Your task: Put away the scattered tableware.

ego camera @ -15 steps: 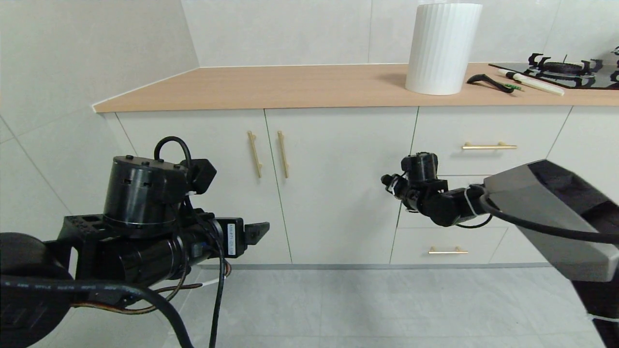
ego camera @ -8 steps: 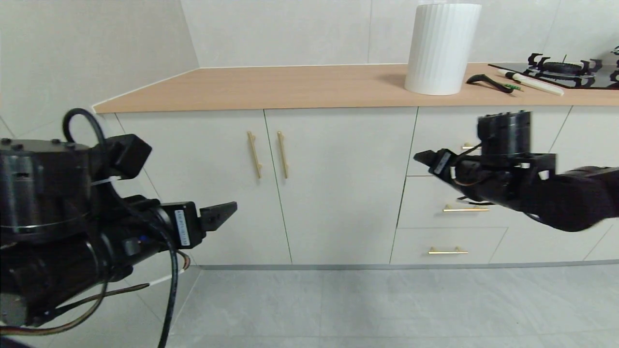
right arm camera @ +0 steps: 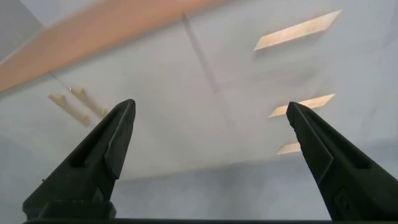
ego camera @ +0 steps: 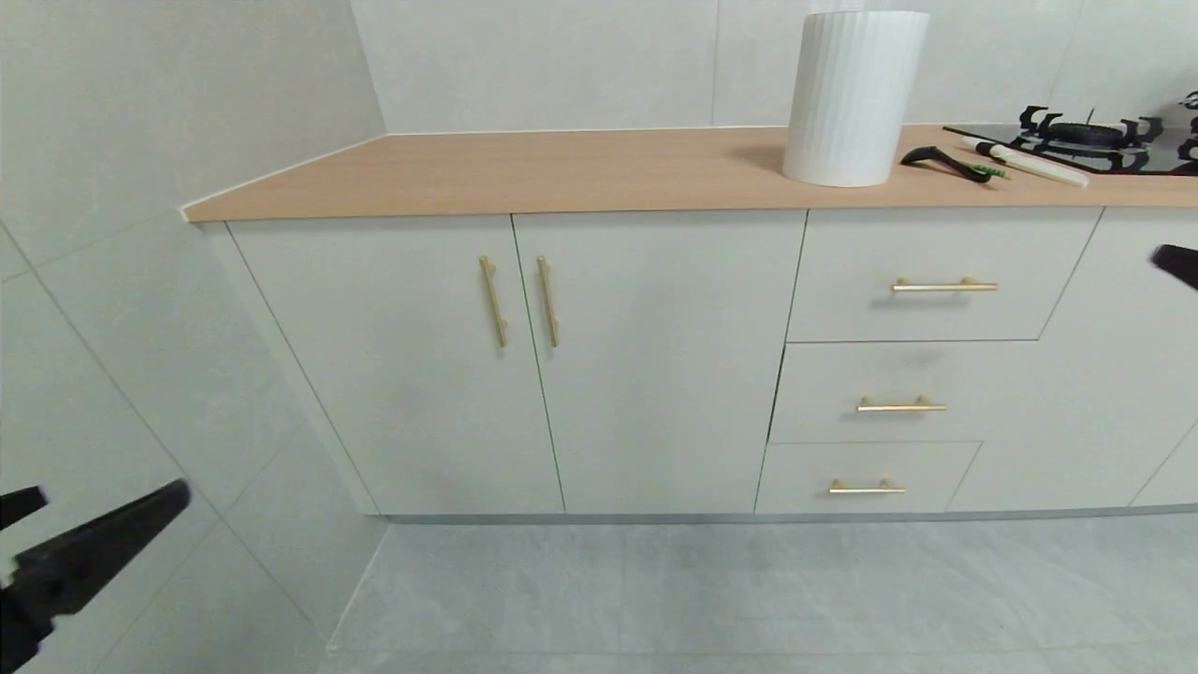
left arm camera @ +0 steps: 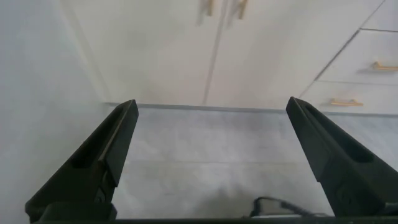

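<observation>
1. The black curved plastic utensil lies flat on the light wooden tabletop at about 1 o'clock in the head view. It is just beside the foot of the tall white ribbed cylindrical container, on that container's 3 o'clock side.
2. The long white utensil with a dark tip lies just beyond the black one, toward 2 o'clock. It runs along the near edge of the black gas hob; I cannot tell whether it touches the hob.
3. The left gripper hangs low at 8 o'clock in the head view, well apart from the tabletop. Its black fingers are spread wide with nothing between them, over the grey tiled floor.
4. The right gripper sits at 3 o'clock in the head view, above tabletop level. Its fingers are also spread wide and hold nothing, facing the pale cabinet front.
5. Below the tabletop, two pale cabinet doors with gold bar handles stand closed at 12 o'clock. Three closed drawers with gold handles stack at 2 to 4 o'clock.
</observation>
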